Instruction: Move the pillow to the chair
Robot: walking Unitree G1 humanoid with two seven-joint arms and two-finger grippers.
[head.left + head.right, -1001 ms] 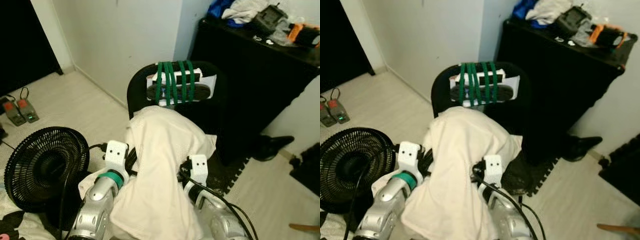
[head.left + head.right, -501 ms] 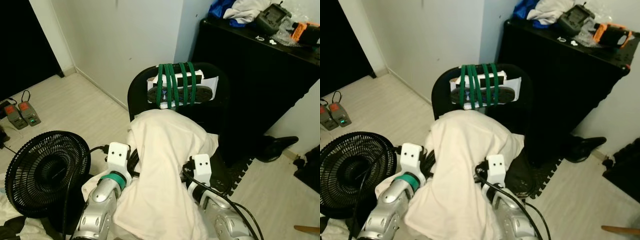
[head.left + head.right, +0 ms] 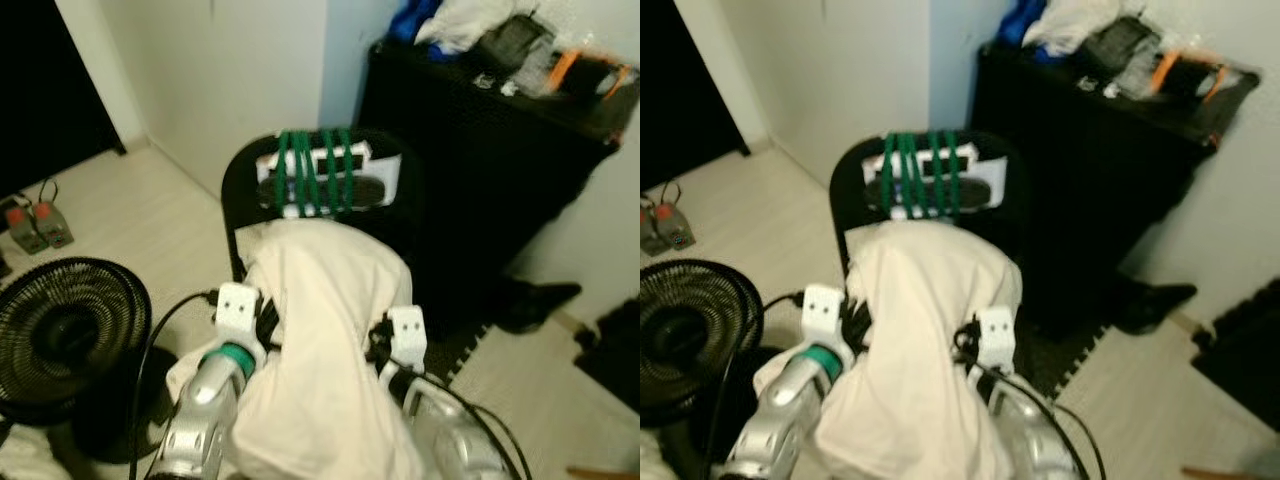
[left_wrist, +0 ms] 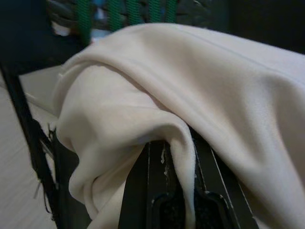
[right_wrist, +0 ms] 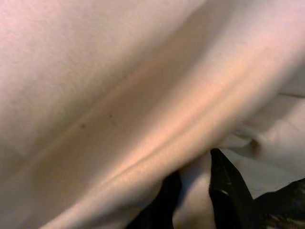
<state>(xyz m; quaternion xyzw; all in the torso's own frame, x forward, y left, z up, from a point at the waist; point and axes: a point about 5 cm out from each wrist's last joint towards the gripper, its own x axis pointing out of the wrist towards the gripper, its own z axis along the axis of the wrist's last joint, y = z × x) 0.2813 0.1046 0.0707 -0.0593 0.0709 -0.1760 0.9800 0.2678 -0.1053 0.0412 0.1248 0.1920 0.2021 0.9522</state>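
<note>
A cream pillow hangs between my two arms, its top edge level with the seat back of the black chair just ahead. The chair's backrest carries a white box strapped on with green bands. In the left wrist view my left gripper is shut on a fold of the pillow. In the right wrist view my right gripper is shut on the pillow's cloth, a pinch of it between the black fingers.
A black floor fan stands low on my left. A black cabinet piled with clothes and gear rises behind the chair on the right. Two chargers lie on the pale floor at far left. Dark foam mats lie to the right.
The view has shifted and blurred as I move closer to the chair. The pillow stays held between both grippers, now nearer the chair's backrest.
</note>
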